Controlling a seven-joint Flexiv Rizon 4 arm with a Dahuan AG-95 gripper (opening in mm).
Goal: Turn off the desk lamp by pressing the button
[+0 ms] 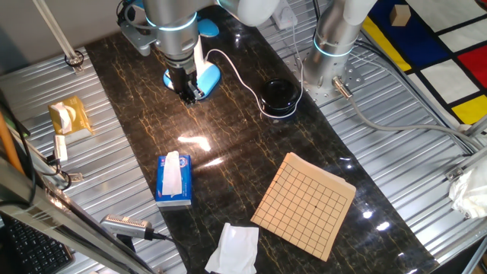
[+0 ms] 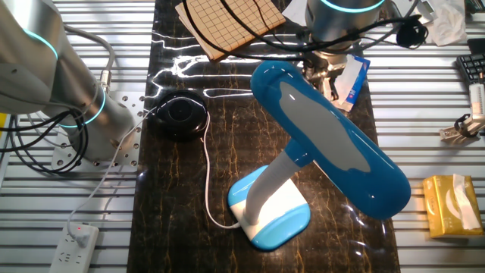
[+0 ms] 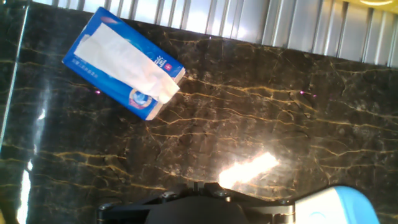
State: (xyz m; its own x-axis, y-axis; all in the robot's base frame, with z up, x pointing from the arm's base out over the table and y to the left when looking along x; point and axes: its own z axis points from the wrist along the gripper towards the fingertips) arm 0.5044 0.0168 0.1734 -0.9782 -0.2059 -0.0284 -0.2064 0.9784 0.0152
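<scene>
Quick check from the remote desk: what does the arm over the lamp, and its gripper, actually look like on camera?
The arm is built of rounded silver-grey segments with a glowing cyan ring at the joint and white shells above. The gripper is black and compact, with small dark fingers. In the other fixed view black cables loop around the wrist. No lettering or markings are legible on either.

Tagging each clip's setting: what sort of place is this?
Likely a robotics lab bench: a dark marble-patterned tabletop on ribbed metal decking, a second silver robot arm base, and a white power strip.
</scene>
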